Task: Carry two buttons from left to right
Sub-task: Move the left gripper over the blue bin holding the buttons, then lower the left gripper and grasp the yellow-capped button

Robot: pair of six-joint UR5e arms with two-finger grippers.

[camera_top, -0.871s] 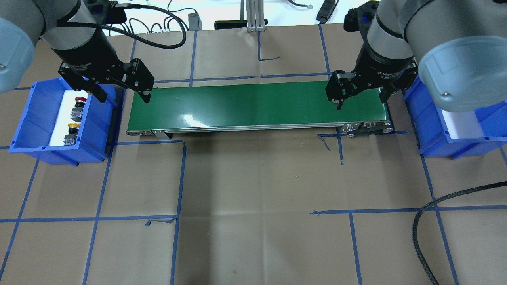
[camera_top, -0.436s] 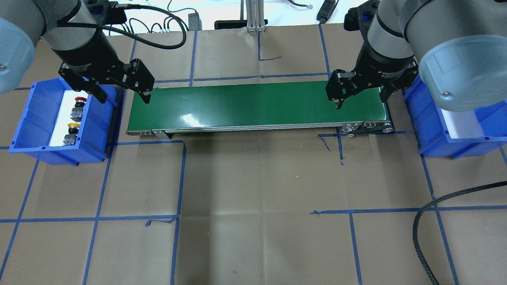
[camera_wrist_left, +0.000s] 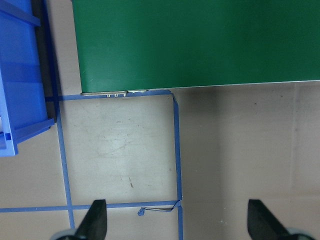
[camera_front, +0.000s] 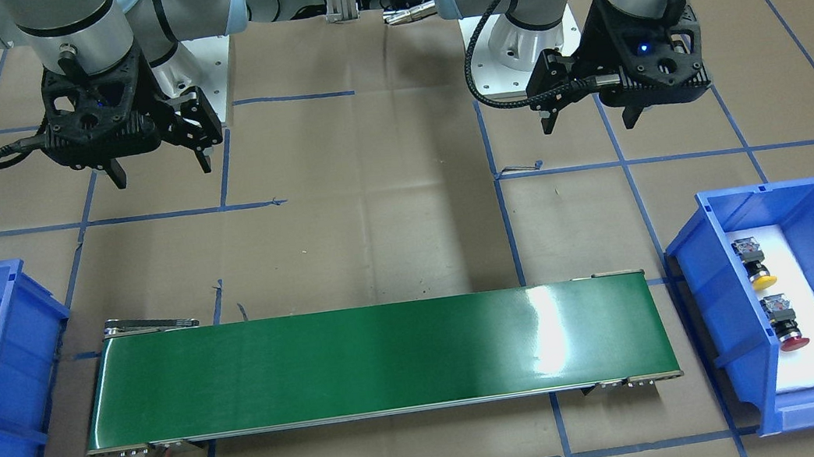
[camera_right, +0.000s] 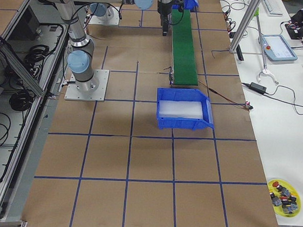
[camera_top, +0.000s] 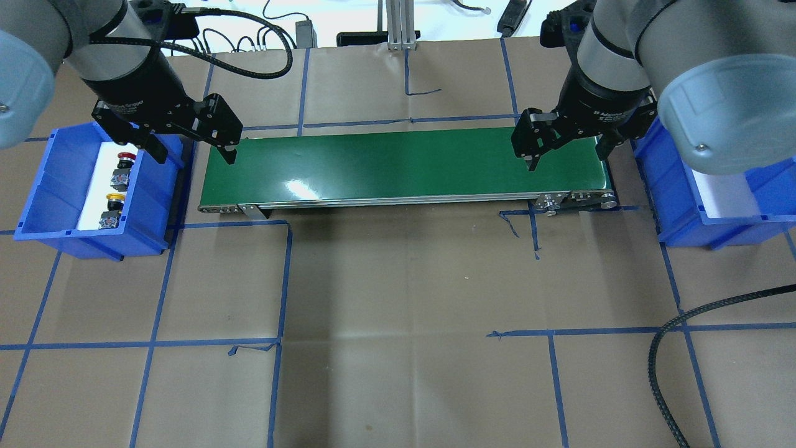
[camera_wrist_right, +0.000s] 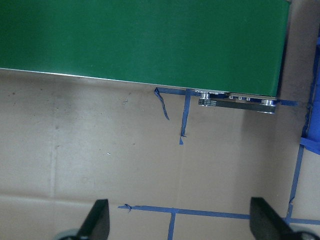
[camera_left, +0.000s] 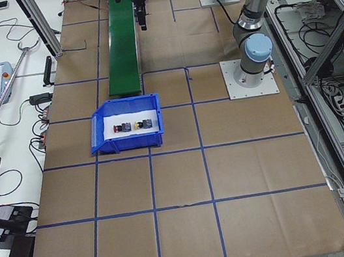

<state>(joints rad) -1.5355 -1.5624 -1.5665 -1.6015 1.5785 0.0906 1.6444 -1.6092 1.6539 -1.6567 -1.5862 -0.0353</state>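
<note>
**Left arm.** Found left gripper (camera_top: pixel 195 155) spread wide, with nothing between the left fingers (camera_wrist_left: pixel 96 220). Held raised above the table (camera_top: pixel 398 298), near the left end of the green conveyor belt (camera_top: pixel 404 165) and on the robot's side of it. Confirmed by the left wrist view: fingertips over brown paper and blue tape lines, with the belt edge and a blue bin wall beyond.

**Right arm.** Found right gripper (camera_top: pixel 566 160) likewise spread wide, with nothing between the right fingers (camera_wrist_right: pixel 97 222). Held raised near the right end of the belt, on the same side. Confirmed by the right wrist view: fingertips over paper, with the belt end and its metal roller bracket (camera_wrist_right: pixel 237 102) beyond.

**Task items.** Located the 2 buttons in the left blue bin (camera_top: pixel 37 186) at the robot's left end of the table, lying on a white foam liner (camera_top: pixel 93 193).
- Recorded red button (camera_top: pixel 122 168) farther from the robot and yellow button (camera_top: pixel 111 210) nearer.
- Set in 1 line, close together but not touching.
- Each laid on its side, cap pointing away from the robot and grey-white block toward it.
- Neither touched by a gripper.

**Other.**
- Noted right blue bin (camera_top: pixel 678 205) at the opposite end, also lined with white foam and partly hidden under the right arm in the overhead view.
- Noted black braided cable (camera_top: pixel 684 323) hanging in the air above the table's right.
- Noted yellow dish (camera_right: pixel 283 197) of small parts on the white side bench.
</note>
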